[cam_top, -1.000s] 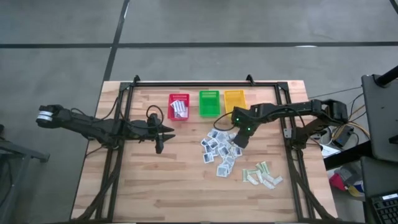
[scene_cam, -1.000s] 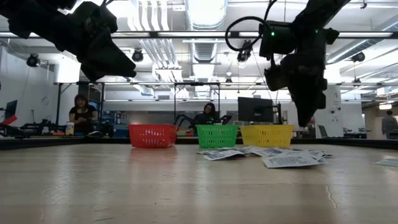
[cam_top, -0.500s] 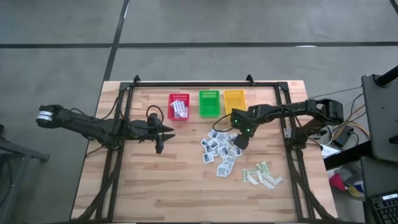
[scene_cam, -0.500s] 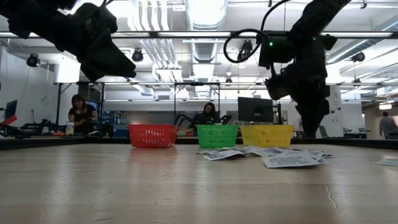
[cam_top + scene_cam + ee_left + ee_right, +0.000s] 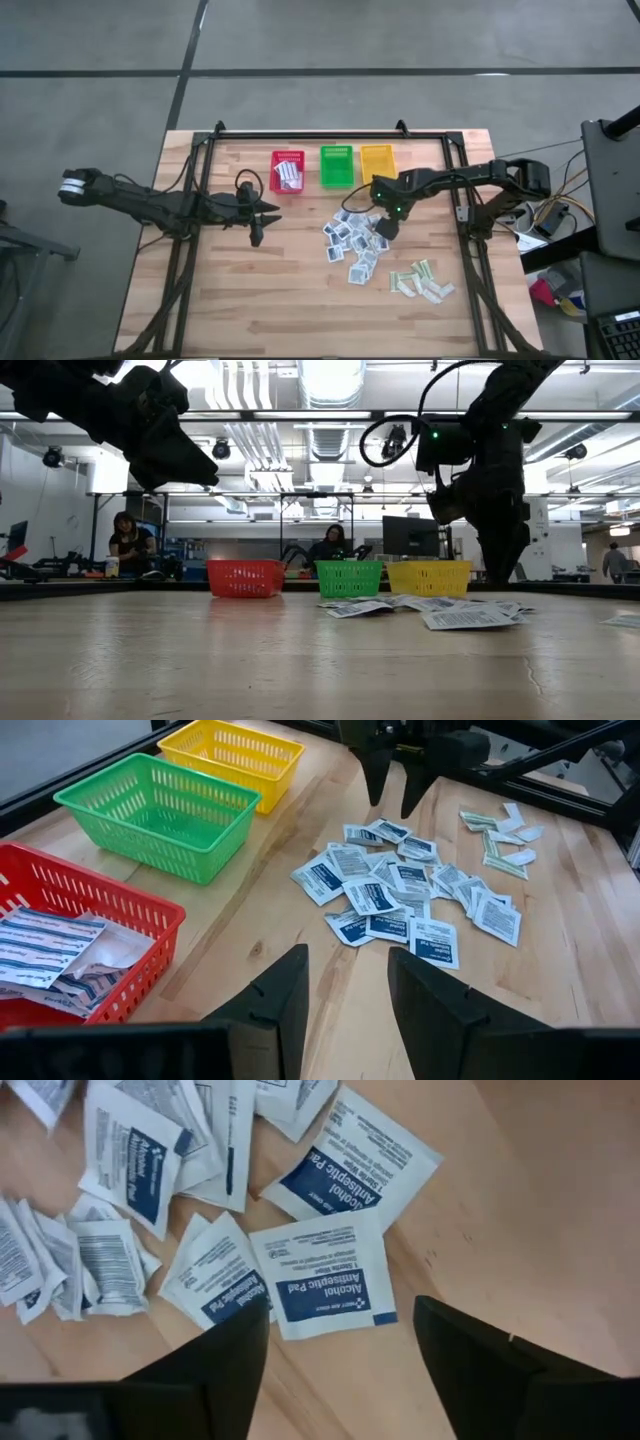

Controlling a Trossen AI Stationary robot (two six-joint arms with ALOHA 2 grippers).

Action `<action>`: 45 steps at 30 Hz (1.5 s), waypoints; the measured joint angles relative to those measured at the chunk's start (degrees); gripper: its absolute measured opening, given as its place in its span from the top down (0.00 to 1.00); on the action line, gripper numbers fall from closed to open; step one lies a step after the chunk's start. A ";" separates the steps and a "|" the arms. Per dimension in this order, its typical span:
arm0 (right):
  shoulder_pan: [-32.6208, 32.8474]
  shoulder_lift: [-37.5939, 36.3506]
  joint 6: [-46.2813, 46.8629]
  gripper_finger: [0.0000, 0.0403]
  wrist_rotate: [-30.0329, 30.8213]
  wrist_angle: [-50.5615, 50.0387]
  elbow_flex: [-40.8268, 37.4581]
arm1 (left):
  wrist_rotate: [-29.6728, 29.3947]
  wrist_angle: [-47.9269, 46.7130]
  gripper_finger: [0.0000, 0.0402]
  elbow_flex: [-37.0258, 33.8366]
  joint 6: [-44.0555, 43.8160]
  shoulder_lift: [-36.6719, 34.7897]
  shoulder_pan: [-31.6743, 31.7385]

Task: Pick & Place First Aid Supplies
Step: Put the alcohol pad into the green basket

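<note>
Left gripper point(image 5: 347, 995) open and empty above bare wooden table point(image 5: 590, 980). Just ahead, scattered pile of white-blue alcohol pad packets point(image 5: 400, 895). Beyond pile, right gripper point(image 5: 392, 790) pointing down, fingers spread. To one side of left gripper, red basket point(image 5: 120, 920) holding striped packets point(image 5: 50, 955), then green basket point(image 5: 155, 815) and yellow basket point(image 5: 235, 755). Farther off, pale green-beige strips point(image 5: 500, 845).

The high view looks straight down, the low view level across the table point(image 5: 250, 300), wrist views close; all share the square packets point(image 5: 352, 240).
</note>
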 joint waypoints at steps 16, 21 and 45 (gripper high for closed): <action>0.12 8.80 1.42 0.33 2.23 1.80 0.39 | 0.00 0.18 0.67 0.00 -0.31 -0.01 0.00; 0.49 8.80 1.76 0.41 3.37 1.88 0.28 | -0.29 0.17 0.67 0.00 -0.33 -0.01 0.02; 6.83 8.89 9.79 0.44 15.29 -1.33 0.39 | -2.91 0.11 0.67 0.00 -0.68 -0.02 0.06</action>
